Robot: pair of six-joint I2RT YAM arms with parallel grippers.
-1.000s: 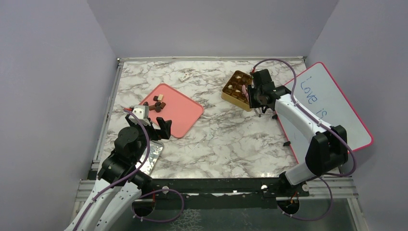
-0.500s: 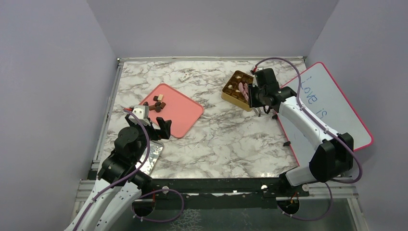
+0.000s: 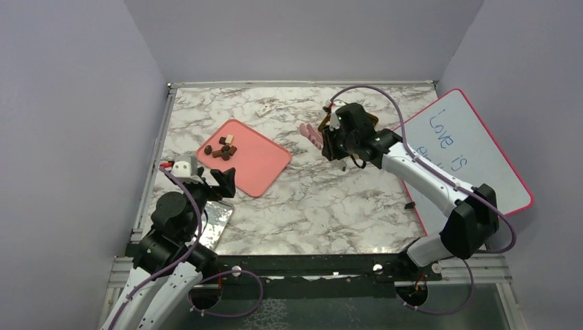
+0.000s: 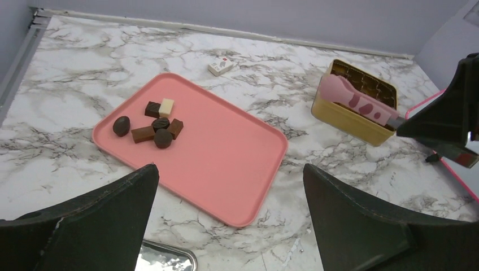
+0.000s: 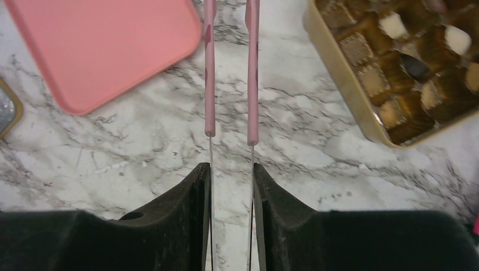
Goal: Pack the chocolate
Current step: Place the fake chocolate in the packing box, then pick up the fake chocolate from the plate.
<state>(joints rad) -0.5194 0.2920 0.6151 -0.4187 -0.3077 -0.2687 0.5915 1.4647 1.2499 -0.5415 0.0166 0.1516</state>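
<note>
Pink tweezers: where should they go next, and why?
Probably leftward to the pink tray. The right pincer is shut on the pink tweezers, which hang between that tray and the gold box with no piece showing between their arms, while loose chocolates wait on the tray.

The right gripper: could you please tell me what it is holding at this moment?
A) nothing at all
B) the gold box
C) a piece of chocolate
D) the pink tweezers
D: in the right wrist view the right gripper is closed on the metal end of the pink tweezers, whose two arms stick out ahead of its fingers.
</note>
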